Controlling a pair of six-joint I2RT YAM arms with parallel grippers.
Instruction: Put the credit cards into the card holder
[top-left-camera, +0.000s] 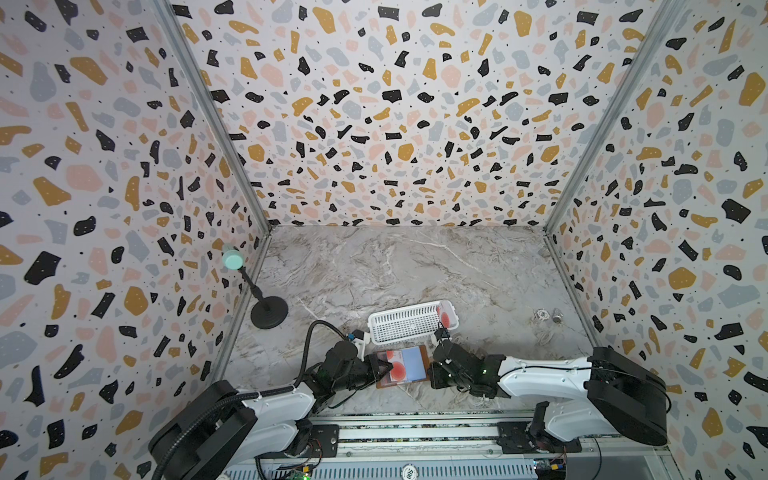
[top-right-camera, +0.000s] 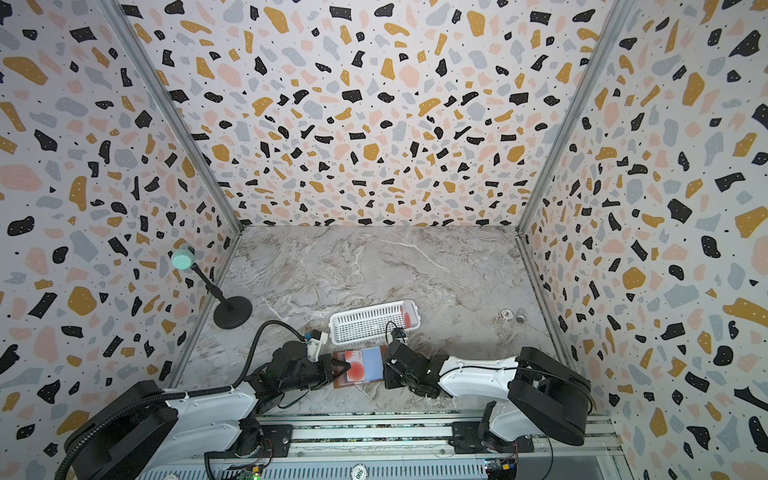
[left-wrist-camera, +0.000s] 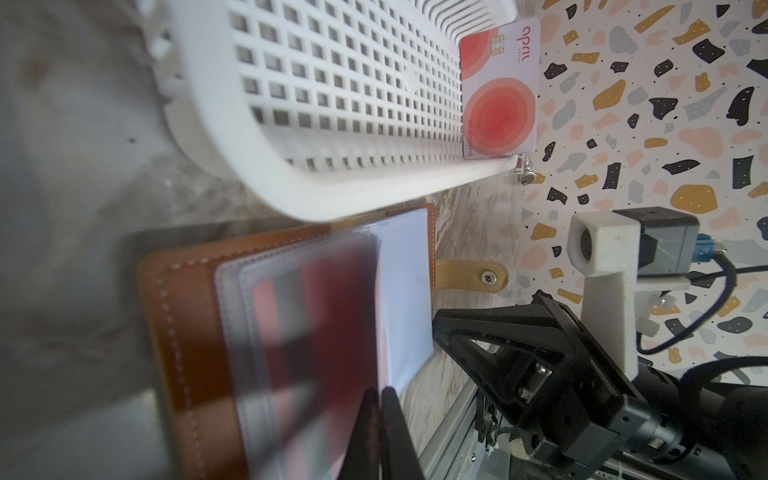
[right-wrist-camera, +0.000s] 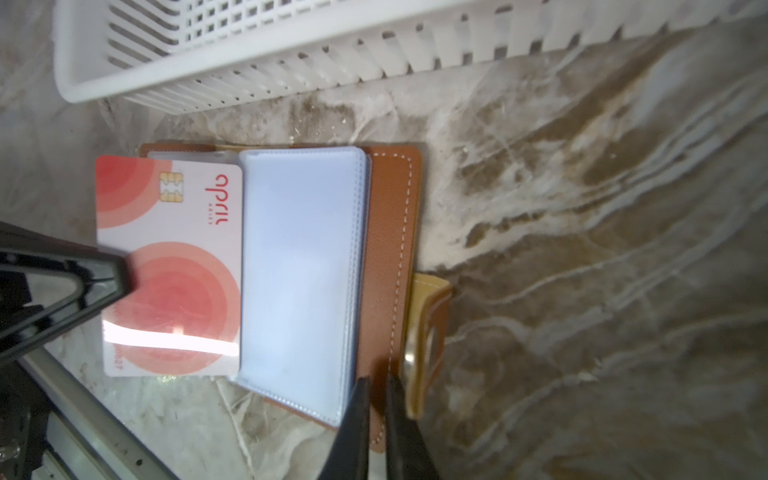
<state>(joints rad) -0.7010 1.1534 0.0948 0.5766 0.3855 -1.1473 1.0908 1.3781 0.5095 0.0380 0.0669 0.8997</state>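
credit card (right-wrist-camera: 166, 266) is pinched at its edge by the left hand (top-left-camera: 386, 366), fingers closed flat on it, and it lies over the clear sleeves (right-wrist-camera: 299, 266) of the open card holder (right-wrist-camera: 390, 232). the holder rests on the table (top-left-camera: 415, 266) between both hands. the right hand (right-wrist-camera: 376, 382) has its fingers nearly together, nipping the brown cover beside the snap tab (right-wrist-camera: 428, 316). just beyond the hands, a second credit card (left-wrist-camera: 500, 91) stands in the white basket (top-left-camera: 399, 324).
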